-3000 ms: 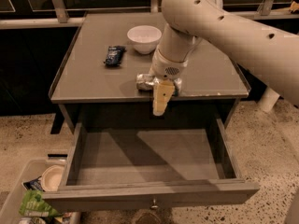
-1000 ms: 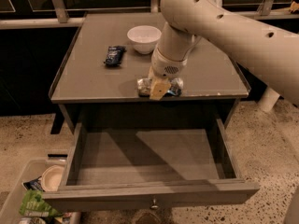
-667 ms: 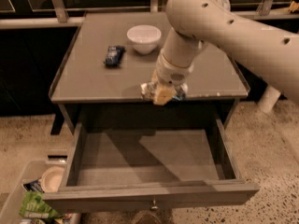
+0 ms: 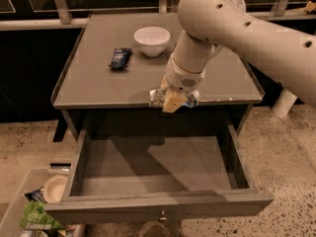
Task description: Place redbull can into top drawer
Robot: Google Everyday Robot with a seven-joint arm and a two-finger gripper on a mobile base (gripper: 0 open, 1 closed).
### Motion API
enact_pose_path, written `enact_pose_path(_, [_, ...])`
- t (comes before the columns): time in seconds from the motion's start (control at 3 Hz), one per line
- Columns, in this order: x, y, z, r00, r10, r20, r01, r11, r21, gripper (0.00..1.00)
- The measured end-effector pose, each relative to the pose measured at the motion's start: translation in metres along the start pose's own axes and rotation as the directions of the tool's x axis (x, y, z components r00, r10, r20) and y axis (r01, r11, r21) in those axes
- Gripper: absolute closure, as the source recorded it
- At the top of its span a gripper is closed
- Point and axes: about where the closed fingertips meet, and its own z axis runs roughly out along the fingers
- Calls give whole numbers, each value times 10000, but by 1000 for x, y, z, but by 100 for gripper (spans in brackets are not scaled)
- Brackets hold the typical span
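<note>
- Your gripper (image 4: 173, 100) sits at the 6 o'clock edge of the table (image 4: 98, 78), closed across the redbull can (image 4: 157, 97). The can lies sideways in the grip, probably so it clears the edge.
- The top drawer (image 4: 158, 206) stands pulled out at 6 o'clock below, ready to receive it.
- Three seconds ago a finger hung below the edge; now it's tucked up, and the wrist has drifted toward 3 o'clock.

Can't see middle of redbull can (image 4: 157, 97): covered by gripper (image 4: 173, 101) clamped on it at frame centre. Losing arm (image 4: 256, 33) at right edge, bin (image 4: 19, 197) at lower left corner. Can't read packet (image 4: 120, 58) label.
</note>
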Motion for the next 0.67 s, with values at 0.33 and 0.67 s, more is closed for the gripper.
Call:
enact_pose_path(0.33, [0,1,-2,10000,5,2,-5,10000,-3,100])
enact_pose_path(0.67, [3,12,-1,9999,98,28,-98,10000,-19,100])
